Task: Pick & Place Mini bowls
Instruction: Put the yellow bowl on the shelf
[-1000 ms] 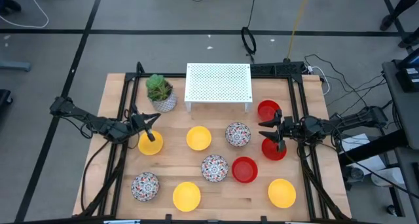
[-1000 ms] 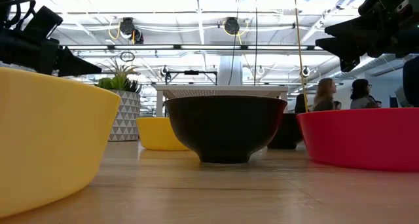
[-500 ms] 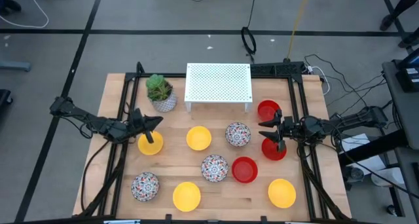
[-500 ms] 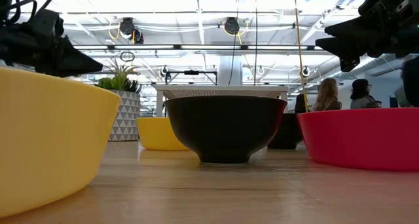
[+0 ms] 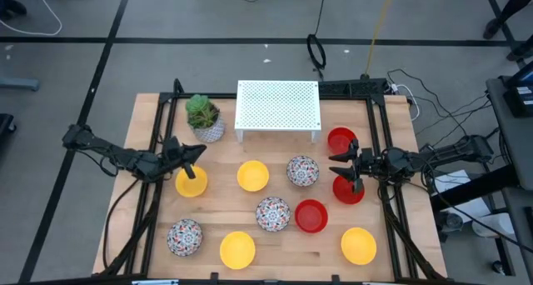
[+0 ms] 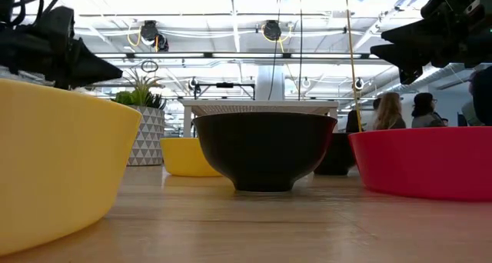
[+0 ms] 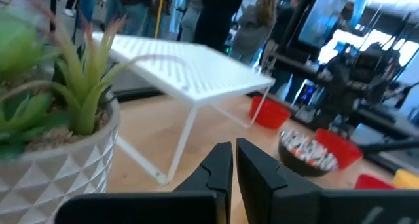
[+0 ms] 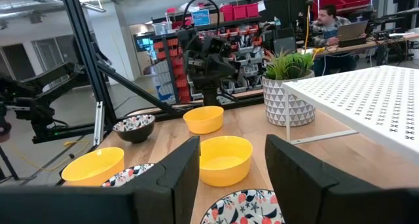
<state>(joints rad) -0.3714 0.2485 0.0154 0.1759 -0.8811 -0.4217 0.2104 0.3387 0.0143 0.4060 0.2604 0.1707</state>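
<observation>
Ten mini bowls on the table (image 5: 158, 260), none lifted, none moved over the last second. Only change: left gripper (image 5: 196, 152) turned while pointing right across the table, above the yellow bowl (image 5: 191, 182) near the left edge, beside the potted plant (image 5: 203, 117); fingers pressed together, empty. Reads as backing off, no pick begun. White perforated rack (image 5: 278, 107) at far edge, bare. Right gripper (image 5: 342, 167) unchanged, hovering near the right edge between the two red bowls, one (image 5: 340, 140) farther and one (image 5: 349, 191) nearer; fingers partly open, holding nothing.
</observation>
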